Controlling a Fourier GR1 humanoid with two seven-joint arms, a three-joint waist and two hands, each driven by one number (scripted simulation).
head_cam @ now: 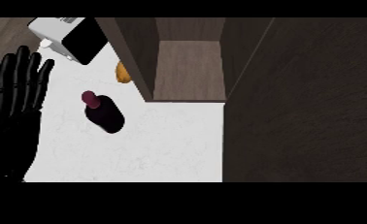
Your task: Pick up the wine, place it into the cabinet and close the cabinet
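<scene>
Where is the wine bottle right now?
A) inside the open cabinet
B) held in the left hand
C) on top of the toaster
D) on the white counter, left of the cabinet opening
D: the wine bottle stands on the white counter, left of the open cabinet, whose shelf shows nothing on it; the left hand is open at the left edge, apart from the bottle.

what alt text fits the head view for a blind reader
A dark red wine bottle stands on the white marble counter, left of an open dark wood cabinet. The robot's black left hand rests open at the left edge, fingers up.
</scene>
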